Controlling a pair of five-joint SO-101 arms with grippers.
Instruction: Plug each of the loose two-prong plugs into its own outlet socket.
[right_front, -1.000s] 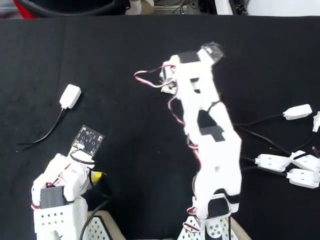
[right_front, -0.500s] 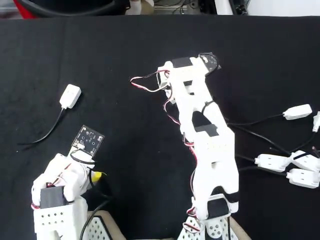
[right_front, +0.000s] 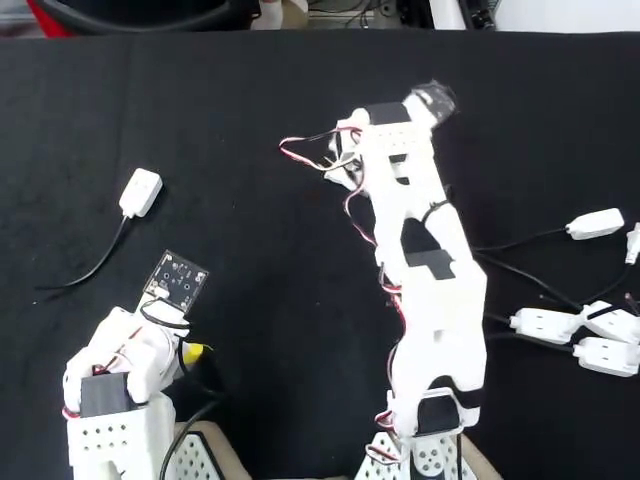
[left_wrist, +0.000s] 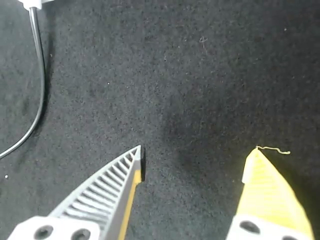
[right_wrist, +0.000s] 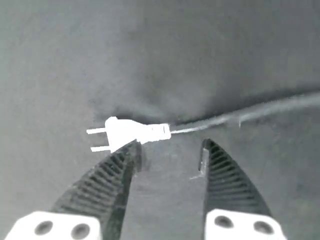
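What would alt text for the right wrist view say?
A white two-prong plug lies flat on the black table cover just beyond the tips of the open right gripper, closer to one finger than the other. Its cord trails away across the cover from the end opposite the prongs.

The high camera looks straight down on the black table (right_front: 250, 90), with the arm bases at the frame's bottom edge. Each wrist camera sits close over the table, looking down past the left gripper (left_wrist: 198, 152) or the right gripper (right_wrist: 170, 145). The high and left wrist views share one black cable (left_wrist: 37, 75).
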